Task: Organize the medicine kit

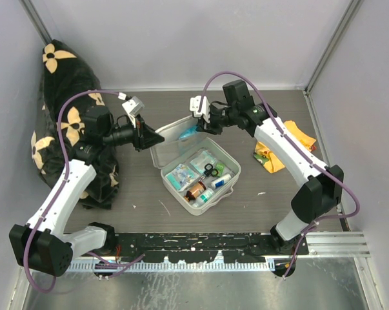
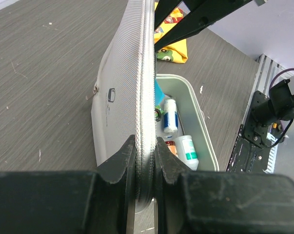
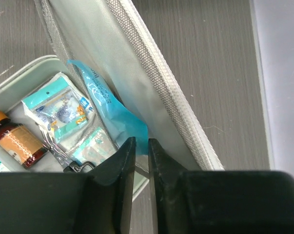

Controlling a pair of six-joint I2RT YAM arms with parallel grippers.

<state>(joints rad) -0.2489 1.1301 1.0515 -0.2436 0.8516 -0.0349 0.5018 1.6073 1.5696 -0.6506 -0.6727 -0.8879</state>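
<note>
The medicine kit (image 1: 217, 194) is found open at the table's (image 1: 142, 194) centre, its lid (image 2: 122, 73) stood on edge. The lid's zip rim is clamped by the left gripper (image 2: 146, 146). The right gripper (image 3: 138, 144) is set narrow at the end of a blue packet (image 3: 105, 100) lying against the lid's inner face; a firm hold cannot be confirmed. Bare table is seen in front. An orange-yellow cloth (image 1: 297, 139) is noted well apart at the right edge.
</note>
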